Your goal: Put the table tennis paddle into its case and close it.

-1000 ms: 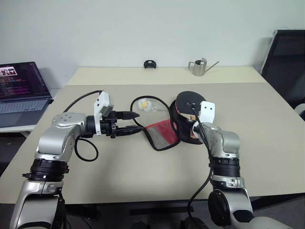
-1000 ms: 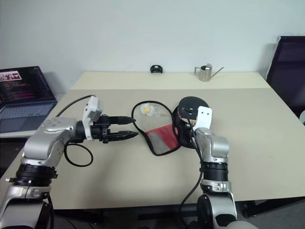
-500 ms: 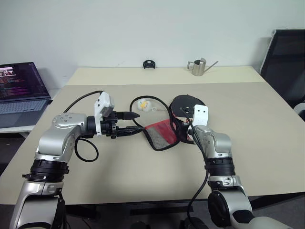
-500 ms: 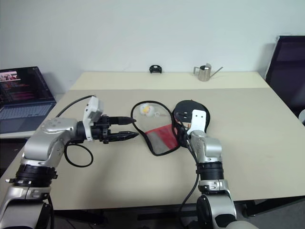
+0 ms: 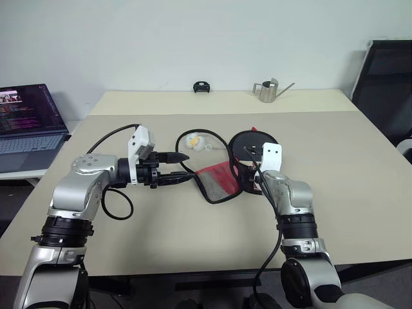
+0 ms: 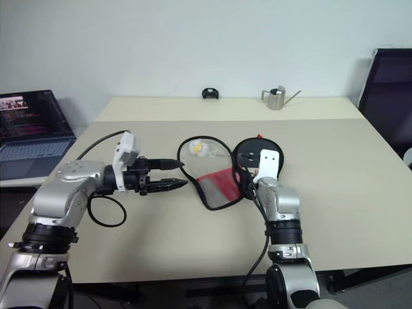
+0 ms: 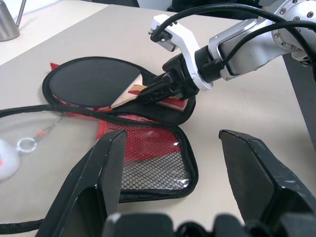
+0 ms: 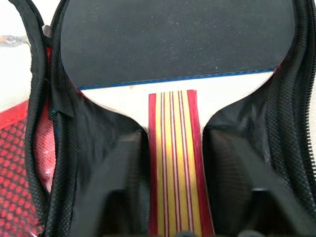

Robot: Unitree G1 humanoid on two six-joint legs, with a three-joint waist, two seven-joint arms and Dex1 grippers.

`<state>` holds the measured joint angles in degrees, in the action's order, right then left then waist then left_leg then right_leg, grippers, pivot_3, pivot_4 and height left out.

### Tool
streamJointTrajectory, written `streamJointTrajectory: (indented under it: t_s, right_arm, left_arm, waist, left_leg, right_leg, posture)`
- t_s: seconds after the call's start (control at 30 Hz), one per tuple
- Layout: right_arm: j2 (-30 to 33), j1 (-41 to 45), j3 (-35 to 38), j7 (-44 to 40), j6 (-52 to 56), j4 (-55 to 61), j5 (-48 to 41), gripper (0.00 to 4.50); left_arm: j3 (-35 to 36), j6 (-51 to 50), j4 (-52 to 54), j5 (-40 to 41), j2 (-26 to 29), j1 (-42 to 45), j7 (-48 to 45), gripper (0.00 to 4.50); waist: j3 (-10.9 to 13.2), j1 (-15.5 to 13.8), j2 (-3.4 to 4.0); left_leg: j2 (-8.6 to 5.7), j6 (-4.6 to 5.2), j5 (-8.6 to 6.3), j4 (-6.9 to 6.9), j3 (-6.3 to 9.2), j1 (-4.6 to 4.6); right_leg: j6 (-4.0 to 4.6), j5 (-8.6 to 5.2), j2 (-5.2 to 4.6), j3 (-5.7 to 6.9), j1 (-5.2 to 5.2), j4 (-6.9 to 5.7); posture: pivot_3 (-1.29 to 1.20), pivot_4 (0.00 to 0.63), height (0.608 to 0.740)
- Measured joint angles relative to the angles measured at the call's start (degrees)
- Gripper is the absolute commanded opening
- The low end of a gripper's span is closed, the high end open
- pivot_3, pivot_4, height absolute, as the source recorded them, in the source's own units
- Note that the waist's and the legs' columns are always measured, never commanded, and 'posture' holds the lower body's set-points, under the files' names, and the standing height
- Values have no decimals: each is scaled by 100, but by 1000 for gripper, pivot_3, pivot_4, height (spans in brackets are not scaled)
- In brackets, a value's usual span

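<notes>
The table tennis paddle is seen lying flat inside the open case on the table, its striped handle flanked by the spread fingers of the right gripper, so the grip is judged released. The left gripper is held spread, apart from the case. For a clean close, the right gripper is best withdrawn straight back along the handle, then the mesh-lined flap folded over before the zip is drawn
</notes>
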<state>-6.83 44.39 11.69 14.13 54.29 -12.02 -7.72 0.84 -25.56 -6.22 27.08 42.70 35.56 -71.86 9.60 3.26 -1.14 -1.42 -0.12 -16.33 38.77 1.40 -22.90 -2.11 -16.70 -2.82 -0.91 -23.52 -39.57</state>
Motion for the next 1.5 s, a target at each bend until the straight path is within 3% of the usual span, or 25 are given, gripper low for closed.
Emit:
streamJointTrajectory:
  t_s: [0.07,0.1,0.3,0.47,0.53,0.63,0.73,0.9,1.17,1.5]
  right_arm:
    - [-4,-15,3,43,8,136,-20,4402]
    - [-4,-20,0,67,10,247,-19,4460]
    - [-10,-139,-175,78,344,1496,-72,4460]
    - [164,-469,-391,-372,762,2412,-300,4460]
    - [461,-630,-481,-762,637,2537,-399,4460]
    - [1566,-760,-876,-1766,719,2767,-675,4460]
    - [2096,-765,-528,-2670,1138,2932,-1368,4460]
    - [3539,-717,-204,-4130,1302,3004,-2225,4460]
    - [4762,-602,-228,-5504,1370,3041,-3013,4460]
    - [5616,-228,-411,-6375,921,2711,-3126,4460]
  left_arm:
    - [0,0,0,0,-1,-1,2,3263]
    - [0,0,0,0,-1,-2,4,3263]
    - [17,-10,18,11,-11,-14,31,3263]
    - [106,-23,71,12,-19,-54,147,3263]
    - [143,-27,74,12,-36,-67,251,3263]
    - [222,-30,49,5,-152,-74,510,3263]
    - [231,-34,25,-31,-188,-104,718,3263]
    - [225,-166,42,-62,-196,-239,914,3263]
    - [179,-170,-78,-361,-157,-253,1174,3263]
    - [91,18,-507,-932,-165,-213,1585,3263]
  waist:
    - [0,-1,0]
    - [0,-1,0]
    - [0,-4,0]
    - [0,-7,0]
    - [0,-10,0]
    - [0,-25,-1]
    - [0,-43,-2]
    - [2,-52,-3]
    - [3,-78,-5]
    - [4,-157,-7]
  left_leg:
    - [0,0,0,0,0,0]
    - [0,0,0,0,0,0]
    - [0,0,0,0,1,-1]
    - [0,2,-1,1,3,-1]
    - [-1,3,-1,2,2,-1]
    - [-1,4,-2,3,5,-1]
    - [1,5,-3,2,7,0]
    - [1,6,-4,0,8,0]
    - [2,7,-4,1,8,0]
    - [2,9,-5,0,11,-6]
  right_leg:
    - [0,0,0,0,0,0]
    - [0,0,0,0,0,0]
    - [0,0,0,0,-1,1]
    - [0,0,0,1,1,2]
    - [0,0,0,1,3,3]
    - [0,0,0,8,8,10]
    - [0,0,1,9,11,10]
    - [-1,0,0,10,16,21]
    - [-1,0,-2,11,23,30]
    - [-1,1,-6,17,24,46]
  posture:
    - [0,150,740]
    - [0,150,740]
    - [0,150,740]
    - [0,150,740]
    - [0,150,740]
    - [0,150,740]
    - [0,150,740]
    - [0,150,740]
    - [0,150,740]
    - [0,150,740]
